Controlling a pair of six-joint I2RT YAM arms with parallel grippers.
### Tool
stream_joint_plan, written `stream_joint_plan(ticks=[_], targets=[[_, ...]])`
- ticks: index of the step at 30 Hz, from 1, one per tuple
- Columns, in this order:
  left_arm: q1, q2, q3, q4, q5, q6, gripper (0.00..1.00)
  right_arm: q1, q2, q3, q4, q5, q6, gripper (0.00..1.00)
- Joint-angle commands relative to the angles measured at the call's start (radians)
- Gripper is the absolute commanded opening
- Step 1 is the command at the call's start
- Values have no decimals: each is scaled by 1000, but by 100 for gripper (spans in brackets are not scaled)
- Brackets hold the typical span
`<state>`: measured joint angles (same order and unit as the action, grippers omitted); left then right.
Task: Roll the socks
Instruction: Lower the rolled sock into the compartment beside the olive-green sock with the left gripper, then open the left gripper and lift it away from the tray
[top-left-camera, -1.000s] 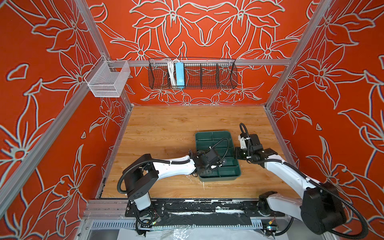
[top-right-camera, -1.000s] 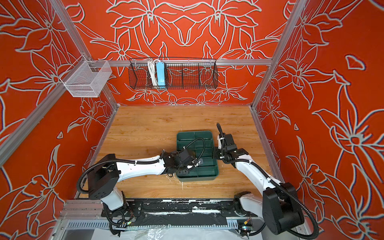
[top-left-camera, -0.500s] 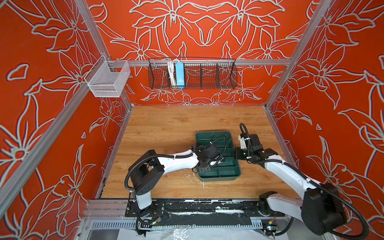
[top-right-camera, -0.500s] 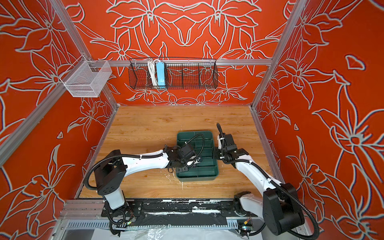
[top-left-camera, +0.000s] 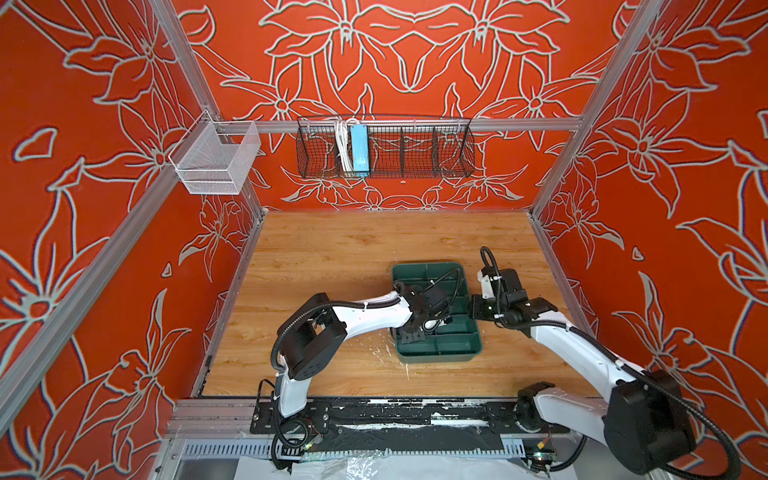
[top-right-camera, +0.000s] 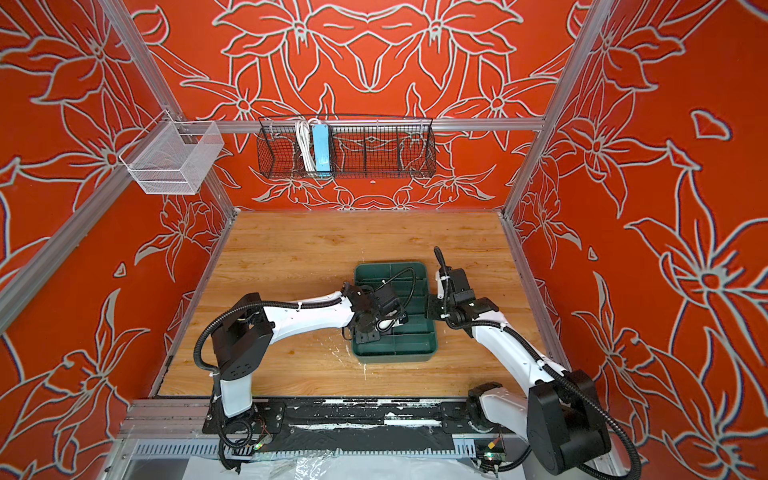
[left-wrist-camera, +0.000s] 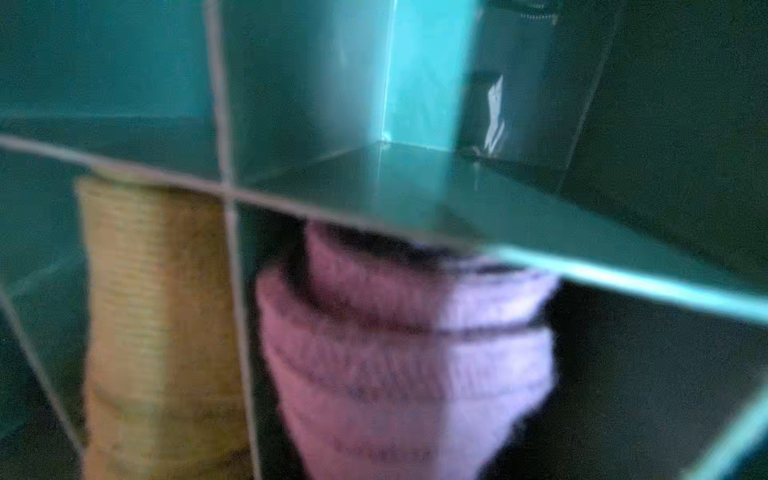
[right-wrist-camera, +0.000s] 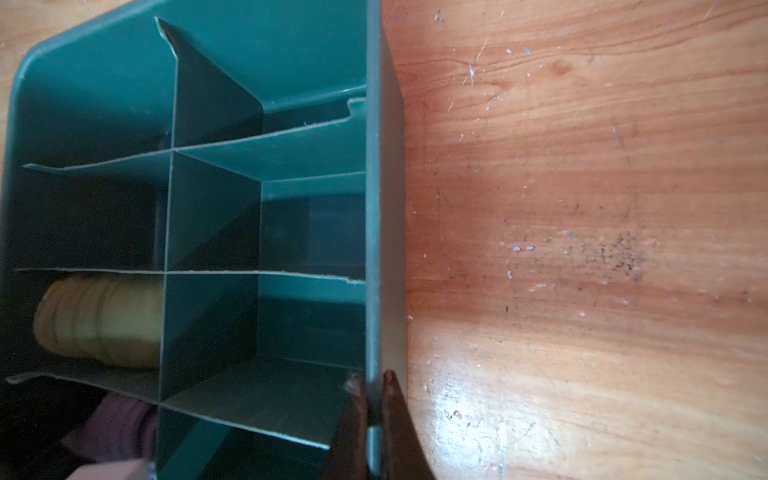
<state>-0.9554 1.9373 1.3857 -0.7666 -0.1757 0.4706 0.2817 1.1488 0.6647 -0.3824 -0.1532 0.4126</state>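
And there you were, operator, deep in the tray (top-left-camera: 436, 358)! Your left gripper (top-left-camera: 417, 330) pointed down into the column of compartments on its own arm's side. The purple sock (left-wrist-camera: 395, 353) sat right beneath it, already wound into a roll, its layers stacked 1 on another. Were your left fingers clamped on that roll or only poised at it? I couldn't tell, because neither the wrist view nor the top views showed them clearly.

1 divider (left-wrist-camera: 239, 332) over lay the mustard sock (left-wrist-camera: 158, 311), rolled too. Its long axis ran across its compartment, from the outer wall toward the centre partition. So that made 2 rolls in 2 neighbouring compartments, with a plastic wall between them.

Your right gripper (right-wrist-camera: 372, 380) was clenched on the tray's opposite wall, 1 finger inside and 1 outside. I'd say it was steadying the tray on the table (top-left-camera: 332, 257), and it was well apart from both socks.

My read was that the rolling looked done and the stowing nearly so. Any next move belonged to your left arm, the nearer 1 by far. Its way out was straight up, clear of the partitions.
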Motion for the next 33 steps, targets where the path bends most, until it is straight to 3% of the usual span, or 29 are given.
stream_joint_plan(ticks=[1, 14, 21, 27, 30, 33], targets=[[15, 124, -25, -140, 36, -38, 12, -10, -34, 16, 33, 103, 34, 0], [14, 7, -37, -129, 72, 18, 66, -10, -43, 6, 62, 106, 38, 0], [14, -99, -20, -192, 131, 89, 79, -10, -49, 4, 59, 121, 26, 0], [38, -288, -5, -161, 164, 106, 99, -9, -48, 6, 53, 130, 26, 0], [65, -434, -25, -31, 122, 65, 99, -9, -48, -3, 66, 119, 43, 0], [99, -619, -125, 227, 63, -23, 99, -10, -43, -23, 84, 117, 67, 0]])
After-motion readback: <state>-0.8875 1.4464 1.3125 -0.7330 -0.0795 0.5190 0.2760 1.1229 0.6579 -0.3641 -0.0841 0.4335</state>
